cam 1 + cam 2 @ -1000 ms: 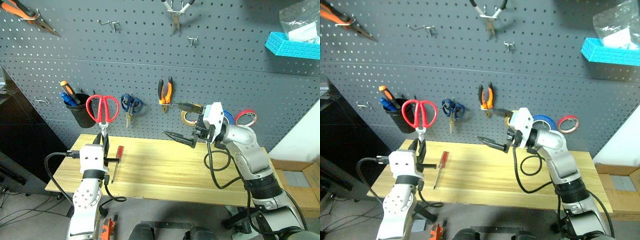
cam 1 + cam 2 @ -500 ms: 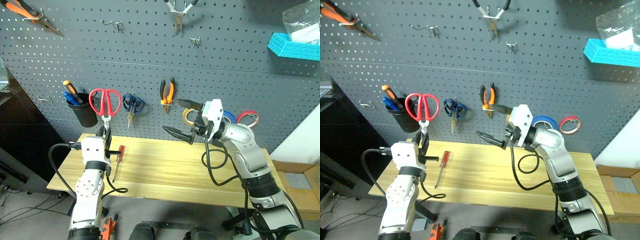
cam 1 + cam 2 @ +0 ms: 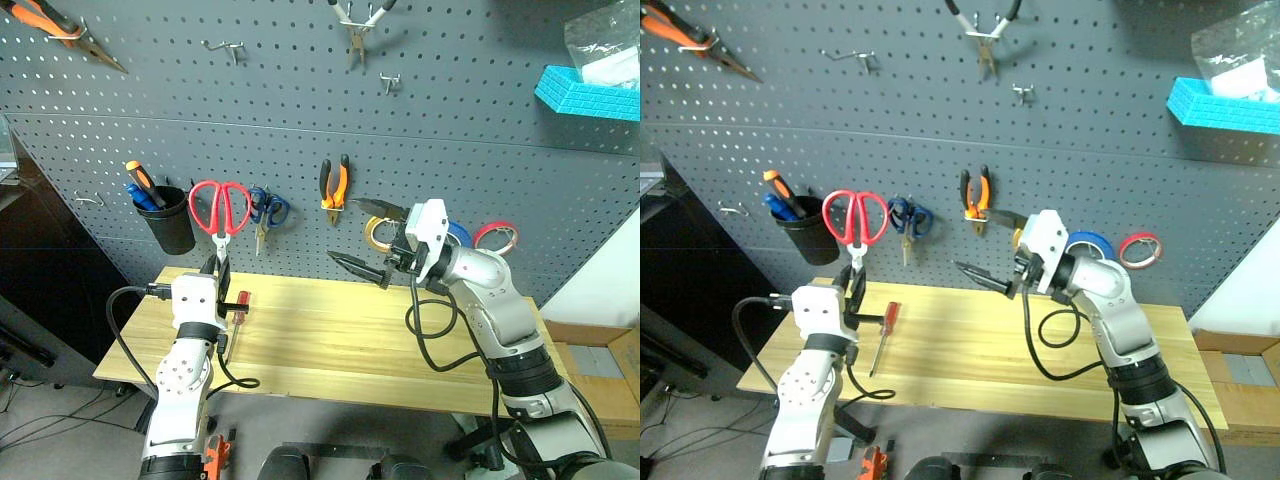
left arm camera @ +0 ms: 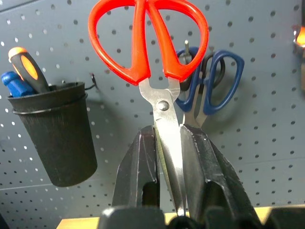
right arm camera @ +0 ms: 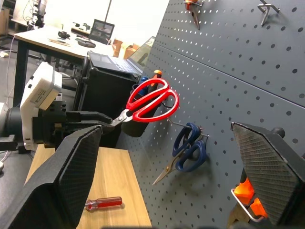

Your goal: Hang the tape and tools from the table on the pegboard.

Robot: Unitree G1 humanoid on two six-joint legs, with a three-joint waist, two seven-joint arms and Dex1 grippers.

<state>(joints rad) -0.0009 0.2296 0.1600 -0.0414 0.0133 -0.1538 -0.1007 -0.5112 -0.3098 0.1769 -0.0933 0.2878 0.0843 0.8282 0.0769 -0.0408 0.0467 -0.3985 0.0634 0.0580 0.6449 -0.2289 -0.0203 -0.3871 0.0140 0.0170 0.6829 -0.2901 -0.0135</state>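
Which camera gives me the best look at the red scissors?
The left wrist view: the red scissors are largest there, handles up, blades clamped between the left hand's fingers, in front of the blue scissors. Both eye views show them small, raised before the pegboard. The right wrist view shows them from the side.

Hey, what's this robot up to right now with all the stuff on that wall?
The left pincer is shut on the blades of the red-handled scissors, holding them handles-up in front of the dark grey pegboard, next to the hung blue-handled scissors. The right pincer is open and holds nothing. A slim red-handled screwdriver lies on the light wooden table. Orange-and-black pliers and a blue tape roll already hang on the board.
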